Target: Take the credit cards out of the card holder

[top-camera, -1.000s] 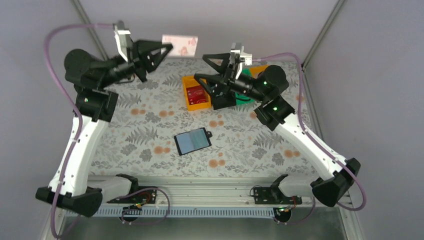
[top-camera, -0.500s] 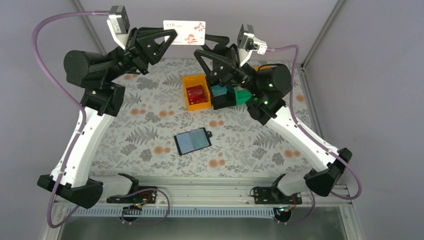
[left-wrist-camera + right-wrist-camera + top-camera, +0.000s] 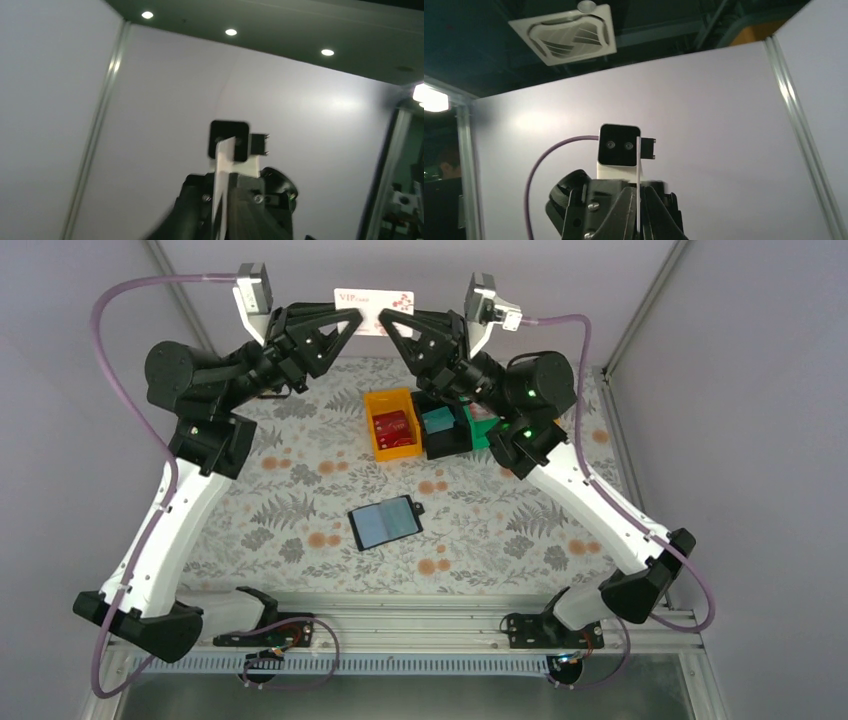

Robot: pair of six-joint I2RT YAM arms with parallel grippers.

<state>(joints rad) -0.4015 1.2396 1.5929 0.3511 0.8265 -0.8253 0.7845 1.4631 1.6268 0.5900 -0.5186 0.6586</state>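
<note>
Both arms reach up over the far edge of the bench (image 3: 300, 490), close to the back wall, and meet at one white credit card (image 3: 373, 312) printed in red. The left gripper (image 3: 349, 324) is opening on its left end and the right gripper (image 3: 396, 326) is closed on its right end.

Below the card and the right arm sit the orange bin (image 3: 378, 445), black bin (image 3: 447, 446) and green bin (image 3: 487, 432). The card holder (image 3: 385, 523) lies open mid-bench, with bare cloth on all sides.

The wrist views show only wall and ceiling. Each shows the card edge-on (a thin pale strip) between its own fingers, with the other arm's camera behind it.

Half a second ago the right gripper stood short of the card with its jaws apart. The card holder has not moved.
</note>
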